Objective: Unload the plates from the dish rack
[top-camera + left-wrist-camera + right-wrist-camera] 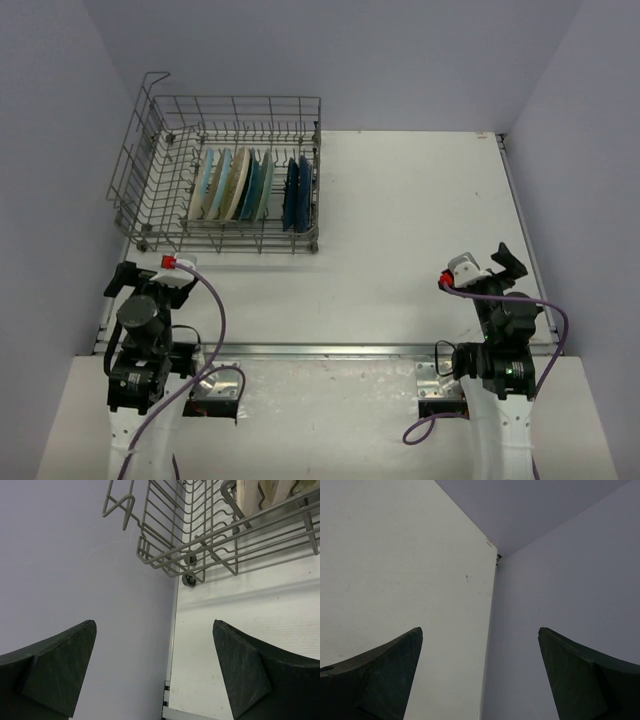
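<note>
The white surface [410, 220] is boxed in by pale lilac walls [40, 150]. At its far left corner stands the grey wire dish rack [150, 190], with the plates [235, 185] upright between its tines, perhaps seven of them. The left pincer [154, 650] and right pincer [480, 650] both gape wide, holding nothing.
</note>
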Robot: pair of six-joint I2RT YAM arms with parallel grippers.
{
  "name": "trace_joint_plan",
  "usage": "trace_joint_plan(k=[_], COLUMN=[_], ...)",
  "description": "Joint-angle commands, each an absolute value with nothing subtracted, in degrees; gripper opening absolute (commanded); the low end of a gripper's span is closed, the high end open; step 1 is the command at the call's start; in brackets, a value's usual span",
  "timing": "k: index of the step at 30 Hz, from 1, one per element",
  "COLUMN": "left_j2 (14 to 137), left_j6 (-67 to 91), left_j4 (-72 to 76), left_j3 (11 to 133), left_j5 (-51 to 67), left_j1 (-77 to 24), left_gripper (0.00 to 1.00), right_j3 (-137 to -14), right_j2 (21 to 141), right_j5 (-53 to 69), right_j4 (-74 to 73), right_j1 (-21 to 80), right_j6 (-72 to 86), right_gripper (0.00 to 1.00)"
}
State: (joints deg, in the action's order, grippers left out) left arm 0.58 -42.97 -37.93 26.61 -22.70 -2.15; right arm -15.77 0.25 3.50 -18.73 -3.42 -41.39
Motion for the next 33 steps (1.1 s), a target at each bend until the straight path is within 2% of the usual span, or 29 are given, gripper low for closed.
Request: trace_joint_plan(k=[1, 5, 13, 20, 25, 33], left_j2=[-5.9, 3.4, 34.6, 49.8, 60.0, 67.0], left_j6=[-41.4, -38.0, -22.9, -14.9, -11.7, -10.3], left_j4=[-37.1, -35.7, -41.7, -47.5, -50.5, -44.3], left_j3=[31.2, 36.1, 58.5, 74.5, 79.6, 75.8], left_j5=[-19.4, -17.8, -4.5, 1.6, 2.6, -6.5], left_j1=[-1.7, -1.7, -1.7, -1.7, -1.8, -1.8], left_gripper=[1.00, 1.00, 1.00, 0.96, 0.69, 0.51], right_j3=[-18.3, -22.2, -38.6, -47.1, -51.1, -49.1], right_j2=[-4.7, 0.0, 24.6, 41.2, 49.5, 50.5], right_j5=[4.5, 4.5, 6.8, 9.9, 12.1, 12.5], right_j4=[-18.0, -17.7, -23.6, -29.1, -33.4, -32.3], right_j1=[-3.7, -3.8, -3.7, -3.7, -3.7, -3.7], right_j6=[-39.8, -35.6, -18.7, -7.8, -1.8, 1.8], right_gripper=[0.99, 0.99, 0.99, 0.99, 0.99, 0.99])
